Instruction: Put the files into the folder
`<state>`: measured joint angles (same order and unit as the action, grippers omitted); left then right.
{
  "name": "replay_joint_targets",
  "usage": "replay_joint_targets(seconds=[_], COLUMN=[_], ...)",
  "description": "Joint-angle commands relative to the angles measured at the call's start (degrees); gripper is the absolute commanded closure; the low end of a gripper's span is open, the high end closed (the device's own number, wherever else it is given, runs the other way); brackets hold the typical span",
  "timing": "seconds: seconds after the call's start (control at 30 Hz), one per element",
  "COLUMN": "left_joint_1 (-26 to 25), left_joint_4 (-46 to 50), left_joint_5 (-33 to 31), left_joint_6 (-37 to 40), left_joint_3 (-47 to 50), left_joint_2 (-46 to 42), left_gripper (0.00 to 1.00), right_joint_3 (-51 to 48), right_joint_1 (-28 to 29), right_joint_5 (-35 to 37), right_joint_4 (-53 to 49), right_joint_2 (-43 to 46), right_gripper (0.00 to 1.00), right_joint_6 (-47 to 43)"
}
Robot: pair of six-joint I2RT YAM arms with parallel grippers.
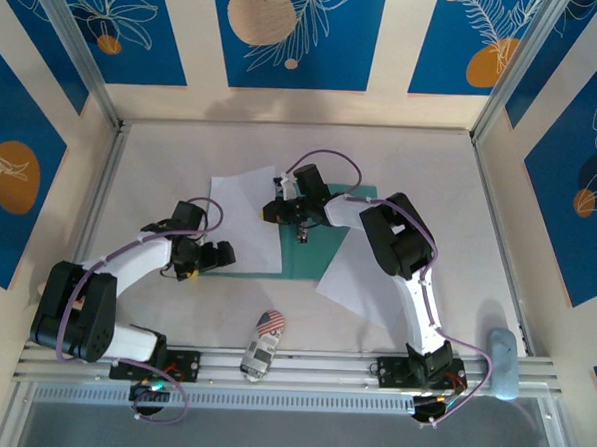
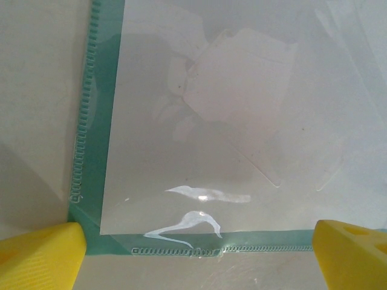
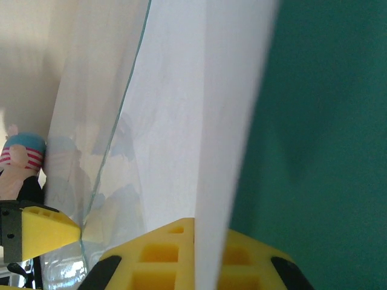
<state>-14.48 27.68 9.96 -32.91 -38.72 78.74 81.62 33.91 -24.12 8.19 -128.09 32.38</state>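
Note:
The teal-green folder (image 1: 312, 254) lies flat mid-table. One white file (image 1: 241, 215) covers its left part, and a second file (image 1: 361, 275) rests over its right edge, partly under the right arm. My right gripper (image 1: 287, 211) hangs over the folder's far part. Its yellow fingers (image 3: 163, 257) are shut on the edge of a white file (image 3: 199, 139), with green folder (image 3: 320, 133) beside it. My left gripper (image 1: 215, 256) sits at the folder's near-left corner (image 2: 91, 226), open, one finger (image 2: 42, 254) on each side. A glossy clear leaf (image 2: 230, 121) lies over white paper there.
A small toy car (image 1: 262, 344) with a striped roof sits near the front rail, and a different toy is visible at the left edge in the right wrist view (image 3: 21, 157). A pale blue object (image 1: 501, 362) rests at the front right. Patterned walls enclose the table on three sides.

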Motion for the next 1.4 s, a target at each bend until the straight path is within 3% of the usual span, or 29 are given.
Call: replay_joint_targets(seconds=[0.0,0.5,1.37], left_joint_1=[0.42,0.42,0.42], left_joint_4=[-0.49,-0.26,0.32], left_joint_5=[0.77,0.5,0.77], left_joint_6=[-0.31,-0.08,-0.46], left_joint_3=[-0.6,-0.22,-0.38], left_joint_2=[1.11,0.98,-0.57], left_gripper=[0.03,0.03,0.03], right_joint_3=[-0.68,-2.17,-1.55], right_joint_1=[0.55,-2.36,-0.15], right_joint_5=[-1.94,0.31,0.01], right_joint_4=[0.86,0.49,0.5], right_joint_2=[-0.42,1.33,0.44], right_gripper=[1.0,1.0,1.0], right_joint_6=[2.12,3.39,4.43])
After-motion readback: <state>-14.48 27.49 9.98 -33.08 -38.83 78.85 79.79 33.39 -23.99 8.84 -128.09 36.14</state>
